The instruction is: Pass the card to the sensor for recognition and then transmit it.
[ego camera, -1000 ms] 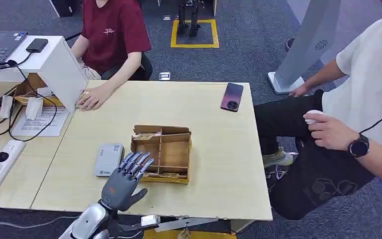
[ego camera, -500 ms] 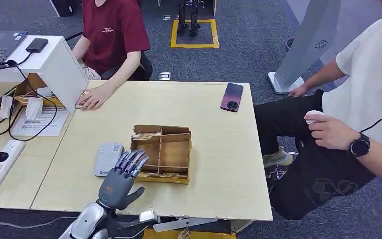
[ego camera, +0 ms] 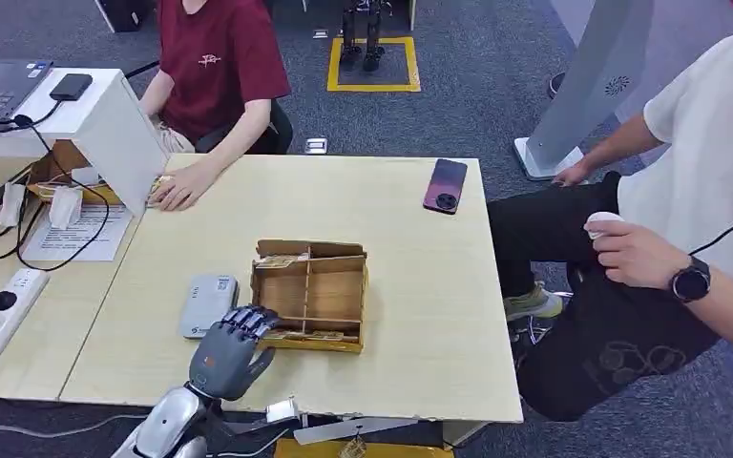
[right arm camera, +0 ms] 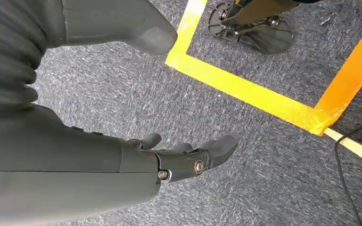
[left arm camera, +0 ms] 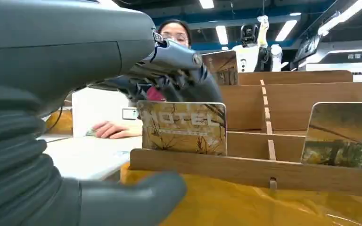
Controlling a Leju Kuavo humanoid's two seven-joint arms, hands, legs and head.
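Head view: pale wooden table (ego camera: 420, 315) on grey carpet (ego camera: 496, 86); left robot hand (ego camera: 224, 353) empty, fingers curling; right robot hand (right arm camera: 122, 155) out of view.

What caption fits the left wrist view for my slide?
Left hand reaching over a hotel card standing in the wooden box.

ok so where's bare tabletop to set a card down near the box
Bare tabletop lies right of the wooden card box, out to the table edge, and behind it toward the phone. Left is crowded: card reader and left hand.
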